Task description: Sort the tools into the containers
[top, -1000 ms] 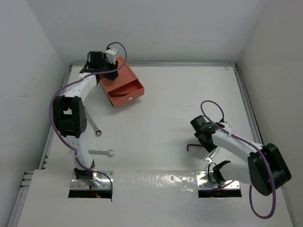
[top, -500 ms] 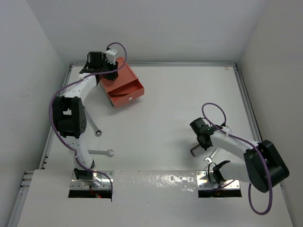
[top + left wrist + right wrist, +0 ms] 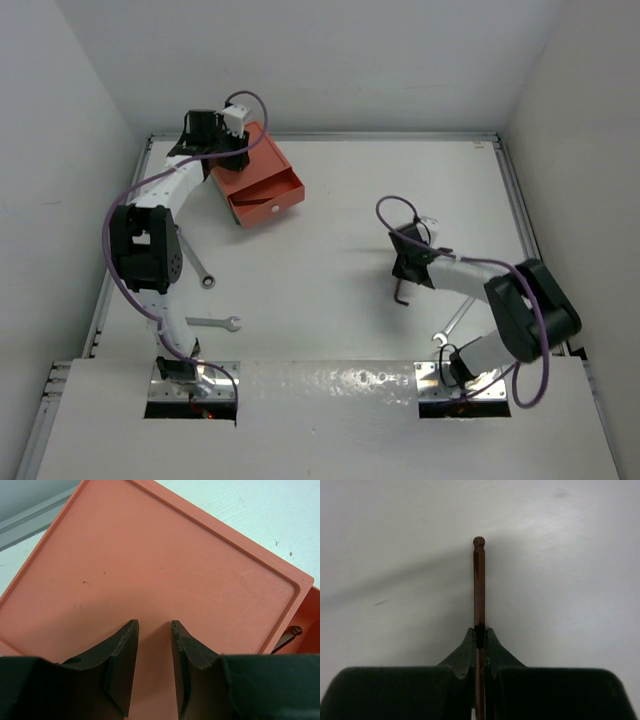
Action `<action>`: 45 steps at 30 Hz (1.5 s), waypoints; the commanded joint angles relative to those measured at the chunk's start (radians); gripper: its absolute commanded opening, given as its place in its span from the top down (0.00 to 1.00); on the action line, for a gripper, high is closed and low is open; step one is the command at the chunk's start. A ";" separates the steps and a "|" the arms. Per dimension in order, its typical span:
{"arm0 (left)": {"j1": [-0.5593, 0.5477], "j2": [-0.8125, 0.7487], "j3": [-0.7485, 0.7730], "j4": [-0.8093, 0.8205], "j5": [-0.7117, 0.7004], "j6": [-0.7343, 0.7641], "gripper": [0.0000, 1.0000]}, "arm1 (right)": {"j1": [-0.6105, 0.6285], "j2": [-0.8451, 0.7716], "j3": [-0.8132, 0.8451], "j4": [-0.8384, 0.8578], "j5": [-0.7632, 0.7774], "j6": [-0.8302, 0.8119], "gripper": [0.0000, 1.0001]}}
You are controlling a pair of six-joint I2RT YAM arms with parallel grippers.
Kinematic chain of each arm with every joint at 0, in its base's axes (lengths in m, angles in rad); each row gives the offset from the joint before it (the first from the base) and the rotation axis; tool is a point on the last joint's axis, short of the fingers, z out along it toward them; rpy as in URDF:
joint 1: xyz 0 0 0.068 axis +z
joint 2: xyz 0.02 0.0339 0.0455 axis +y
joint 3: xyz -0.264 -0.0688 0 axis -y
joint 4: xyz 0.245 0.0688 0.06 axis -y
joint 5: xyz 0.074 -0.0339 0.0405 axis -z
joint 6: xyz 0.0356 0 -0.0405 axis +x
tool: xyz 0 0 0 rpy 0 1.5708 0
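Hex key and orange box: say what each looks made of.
Hex key: probably metal, dark with a coppery sheen, thin and L-shaped with a ball end. Orange box: likely moulded plastic, matte, uniform colour with faint scuffs and a raised rim.

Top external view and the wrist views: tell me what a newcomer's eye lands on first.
The orange-red drawer box at the far left stands out, its drawer pulled open and the left gripper open above its lid. Next comes the right gripper, right of centre, shut on the thin hex key. Three silver wrenches lie nearer the arm bases.
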 commanded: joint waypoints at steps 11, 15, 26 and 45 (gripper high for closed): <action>-0.005 -0.070 -0.025 0.007 -0.022 0.017 0.69 | 0.042 0.340 0.219 -0.080 -0.464 -0.456 0.80; -0.005 -0.064 -0.023 0.009 -0.025 0.019 0.69 | 0.095 0.346 0.261 -0.158 -0.369 -0.546 0.75; -0.007 -0.068 -0.025 0.007 -0.028 0.017 0.69 | 0.161 0.409 0.278 -0.240 -0.264 -0.525 0.93; -0.004 -0.053 -0.019 0.010 -0.050 0.026 0.69 | 0.198 0.057 0.455 -0.013 -0.227 -0.872 1.00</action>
